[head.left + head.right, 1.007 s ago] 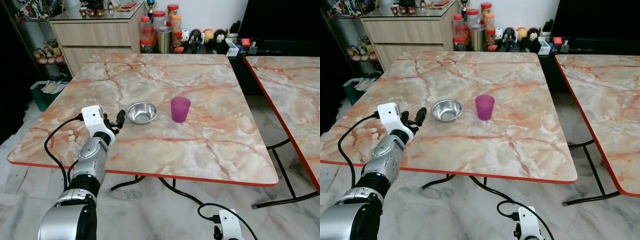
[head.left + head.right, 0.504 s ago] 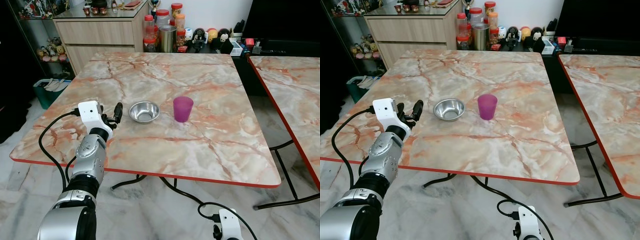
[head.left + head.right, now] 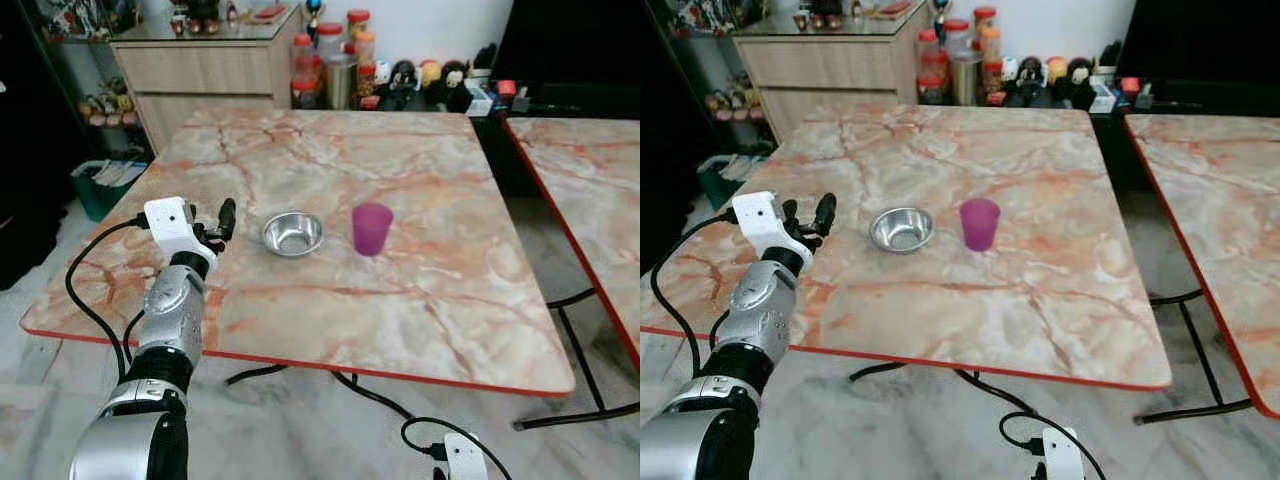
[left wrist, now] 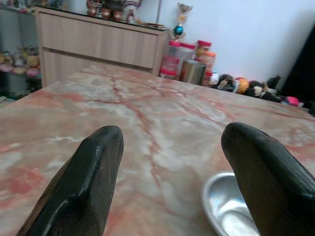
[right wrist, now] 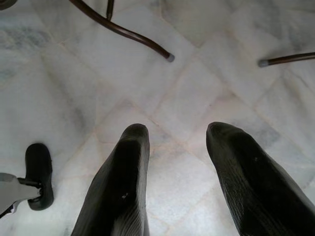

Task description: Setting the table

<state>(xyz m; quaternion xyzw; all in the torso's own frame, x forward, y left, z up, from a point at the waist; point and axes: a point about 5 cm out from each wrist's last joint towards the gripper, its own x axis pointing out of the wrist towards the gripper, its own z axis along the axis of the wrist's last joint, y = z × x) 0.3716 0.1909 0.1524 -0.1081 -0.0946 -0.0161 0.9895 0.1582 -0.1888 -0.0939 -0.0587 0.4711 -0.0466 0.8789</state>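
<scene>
A small steel bowl (image 3: 292, 233) and a purple plastic cup (image 3: 371, 228) stand side by side near the middle of the marble table (image 3: 430, 290), the cup to the bowl's right. My left gripper (image 3: 222, 218) hovers over the table a short way left of the bowl, open and empty. In the left wrist view its two black fingers (image 4: 93, 167) stand wide apart, with the bowl's rim (image 4: 231, 209) beyond the far one. My right arm hangs idle below the table's edge, its gripper (image 5: 177, 142) open over the pale floor tiles.
A second marble table (image 3: 590, 170) stands close on the right, a gap between them. Jars and figurines (image 3: 345, 65) line the wall behind, beside a wooden cabinet (image 3: 210, 60). A green bin (image 3: 100, 185) sits at the left. Black cable (image 3: 400, 425) and table legs (image 5: 123, 32) cross the floor.
My left gripper has drawn back to the left, away from the bowl, widening the gap. The camera has shifted a little; bowl and cup have stayed put.
</scene>
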